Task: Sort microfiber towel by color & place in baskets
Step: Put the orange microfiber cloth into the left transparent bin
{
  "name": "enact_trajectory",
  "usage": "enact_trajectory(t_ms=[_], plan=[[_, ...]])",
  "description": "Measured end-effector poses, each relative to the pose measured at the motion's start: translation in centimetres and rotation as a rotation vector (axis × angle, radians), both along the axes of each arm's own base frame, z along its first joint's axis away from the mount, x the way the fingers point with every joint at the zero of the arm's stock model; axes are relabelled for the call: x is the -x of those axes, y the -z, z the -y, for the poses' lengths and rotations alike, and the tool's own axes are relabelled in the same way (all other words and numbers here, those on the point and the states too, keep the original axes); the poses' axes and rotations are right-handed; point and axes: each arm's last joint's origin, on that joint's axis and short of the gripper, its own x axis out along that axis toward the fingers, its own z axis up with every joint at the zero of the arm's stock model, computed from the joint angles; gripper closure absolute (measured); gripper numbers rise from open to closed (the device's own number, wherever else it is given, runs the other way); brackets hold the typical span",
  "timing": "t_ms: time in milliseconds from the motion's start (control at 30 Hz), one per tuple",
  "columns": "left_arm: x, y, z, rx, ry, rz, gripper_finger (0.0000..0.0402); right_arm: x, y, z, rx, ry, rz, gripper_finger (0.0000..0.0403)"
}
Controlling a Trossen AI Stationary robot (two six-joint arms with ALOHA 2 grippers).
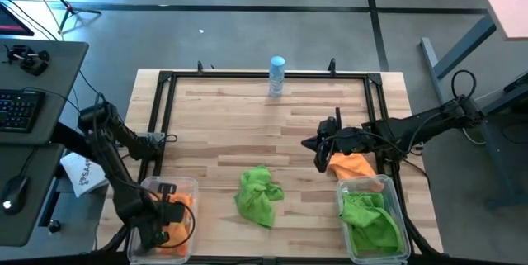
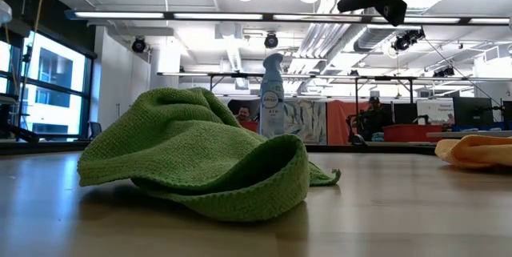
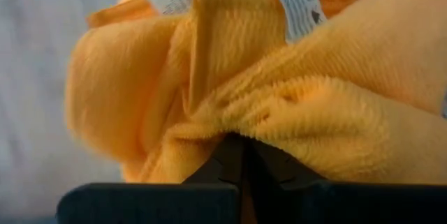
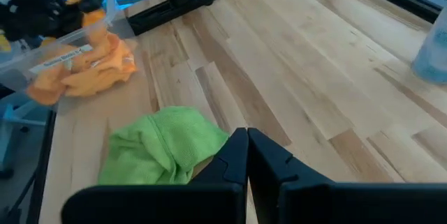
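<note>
High view looks straight down on the whole surface (image 1: 247, 133); low view skims it level; both share the green towel (image 1: 258, 195); wrist views sit close.

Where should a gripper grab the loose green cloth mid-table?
Take the crumpled green microfiber cloth at its raised hump, coming straight down from above. The low view shows a peaked fold there, while the edges lie flat on the wooden table, offering little to pinch.
</note>
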Motion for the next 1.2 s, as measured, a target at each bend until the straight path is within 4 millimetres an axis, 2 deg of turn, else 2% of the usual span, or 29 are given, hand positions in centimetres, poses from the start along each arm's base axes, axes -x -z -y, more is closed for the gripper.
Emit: enact_trajectory(t_ms=[167,400,733,867,967,1200], plan=[[0.0,2.4,-0.4,0.037,0.014,0.024,0.0401,-0.1,-0.1,-0.1,-0.013,-0.012,0.009,0.0403],[0.4,4.0,-1.4,-0.008,-0.024,0.025,0.0397,-0.2,-0.4,-0.1,-0.052,0.006,0.047,0.0403],[0.5,4.4,-1.5,0.011,-0.071,0.026,0.0336,-0.3,-0.5,-0.1,-0.071,0.015,0.062,0.0403],[0.4,3.5,-1.2,0.021,-0.07,-0.005,0.0325,-0.3,-0.5,-0.1,-0.082,0.022,0.066,0.0403],[0.3,1.7,-0.9,0.023,-0.056,-0.016,0.0326,-0.4,-0.5,-0.2,-0.089,0.03,0.081,0.0403],[0.3,-3.1,-0.6,0.048,-0.031,-0.008,0.0327,-3.5,-0.5,-1.0,0.009,-0.046,0.161,0.0403]])
